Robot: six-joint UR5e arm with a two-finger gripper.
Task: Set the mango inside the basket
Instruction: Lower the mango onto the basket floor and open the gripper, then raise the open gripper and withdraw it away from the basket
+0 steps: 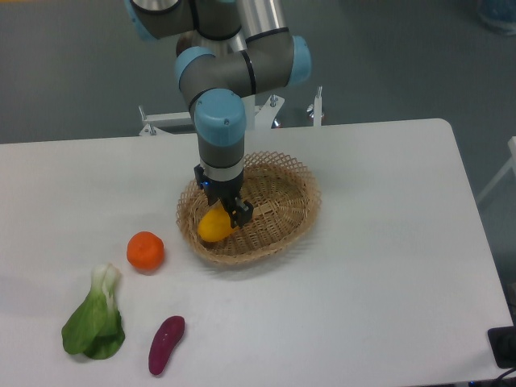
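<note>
A basket sat mid-tabletop. The mango lay at its front-left edge, seemingly inside, under the gripper. Left sat a tangerine; nearer, leafy greens and a sweet potato.

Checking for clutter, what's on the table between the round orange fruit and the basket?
Nothing: in the camera view, only bare white table separates the round orange fruit from the basket.

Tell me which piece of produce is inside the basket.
The mango, the yellow-orange one at the gripper, over the basket. The tangerine, bok choy and purple sweet potato lie on the table.
</note>
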